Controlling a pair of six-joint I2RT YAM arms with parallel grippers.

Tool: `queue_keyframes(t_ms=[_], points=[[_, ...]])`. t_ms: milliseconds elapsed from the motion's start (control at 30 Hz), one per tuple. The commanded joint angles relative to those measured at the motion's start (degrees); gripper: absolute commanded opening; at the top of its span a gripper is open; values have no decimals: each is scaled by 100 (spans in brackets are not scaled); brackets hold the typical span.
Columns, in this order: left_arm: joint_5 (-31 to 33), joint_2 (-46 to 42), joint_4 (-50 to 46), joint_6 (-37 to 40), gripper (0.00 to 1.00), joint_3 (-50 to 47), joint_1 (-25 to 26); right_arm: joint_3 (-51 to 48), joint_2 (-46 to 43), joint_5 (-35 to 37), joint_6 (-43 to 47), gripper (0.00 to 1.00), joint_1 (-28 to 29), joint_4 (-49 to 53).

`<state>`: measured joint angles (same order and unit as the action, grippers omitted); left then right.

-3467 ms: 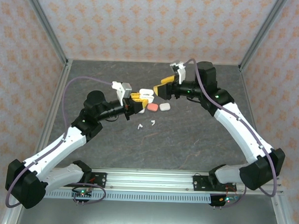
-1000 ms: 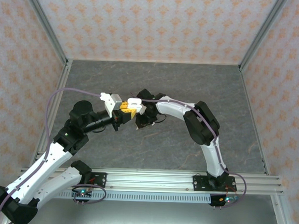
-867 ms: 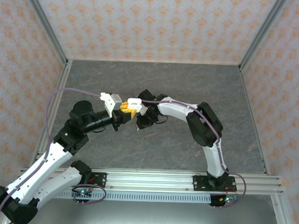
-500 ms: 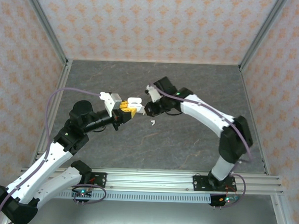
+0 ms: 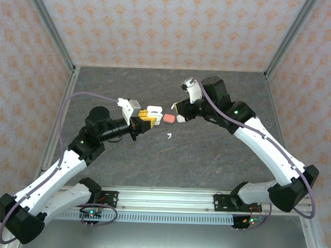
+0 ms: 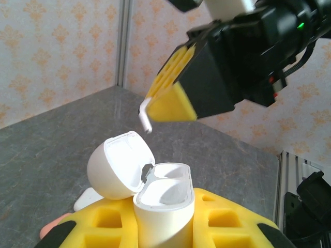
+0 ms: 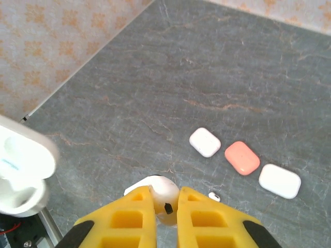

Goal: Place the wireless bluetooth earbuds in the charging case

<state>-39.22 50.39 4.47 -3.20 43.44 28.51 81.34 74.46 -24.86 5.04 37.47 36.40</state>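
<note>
A dark grey, stone-veined tabletop (image 5: 112, 81) forms the floor of the cell. Cream wallpaper panels with pale orange floral motifs (image 5: 169, 26) close it in on three sides, joined at the corners by slanted aluminium posts (image 5: 53, 28). A ribbed aluminium rail (image 5: 168, 199) runs along the near edge. Light is even and soft.

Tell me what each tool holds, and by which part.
The left tool grips the open white charging case by its lower body. The right tool pinches a white earbud by its head, stem sticking out.
</note>
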Motion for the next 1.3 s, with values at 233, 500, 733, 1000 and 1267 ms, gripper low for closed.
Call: queue_keyframes(t_ms=[233,500,733,1000,1267], points=[[-434,351,460,-119,0,120,49,176,-413,-16,561,12,454,-463],[-538,471,517,-128,0,177,57,160,-337,-141,657,12,734,-705],[-543,472,537,-137,0,183,58,216,-146,-361,674,12,857,-662],[-560,489,553,-146,0,201,65,276,85,-403,656,12,936,-635],[-560,498,546,-137,0,195,60,312,157,-335,630,12,937,-600]])
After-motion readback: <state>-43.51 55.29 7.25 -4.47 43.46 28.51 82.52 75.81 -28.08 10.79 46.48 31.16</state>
